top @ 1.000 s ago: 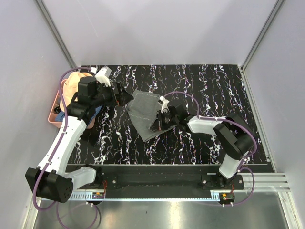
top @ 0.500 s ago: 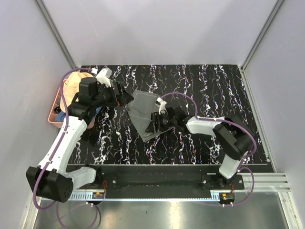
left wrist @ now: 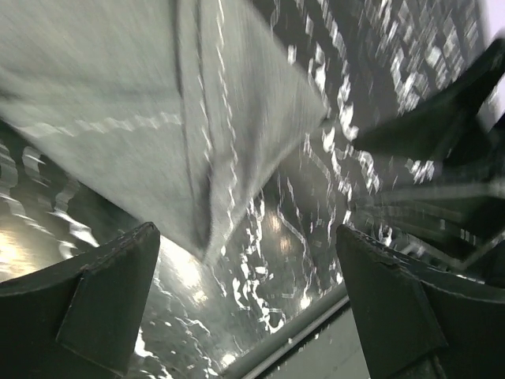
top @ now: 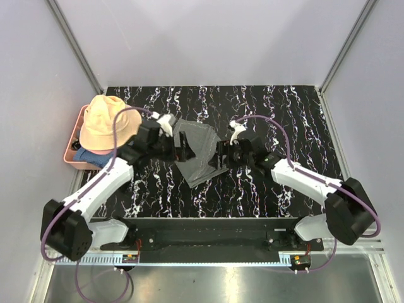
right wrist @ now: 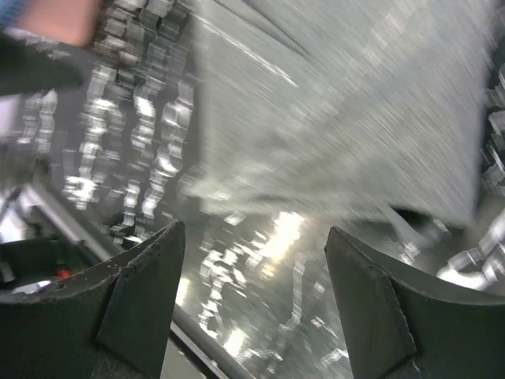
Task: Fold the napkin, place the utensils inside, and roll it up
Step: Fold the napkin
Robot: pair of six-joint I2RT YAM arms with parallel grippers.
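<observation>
Plainly, the black marbled surface (top: 284, 120) carries one task item in sight: the grey napkin (top: 201, 142), lying left of centre between the two arms. It looks doubled over, since the left wrist view shows one layer edge lying on another, so the fold seems under way or being tidied. Off at the left edge, a peach hat (top: 104, 123) sits on a pink tray (top: 68, 151) with a blue cloth (top: 85, 156) under it, well apart from the work.

The left pincer (left wrist: 245, 237) is well above the napkin's left border, fingers spread, with a cloth corner just ahead of the gap. The right pincer (right wrist: 254, 233) faces it from the opposite border, likewise spread and holding nothing. Flanking the cloth this way probably lets each take an edge so the fabric can be lifted or creased evenly. Both wrist views are blurred. No utensils show in any view, so placing them appears not yet begun.
</observation>
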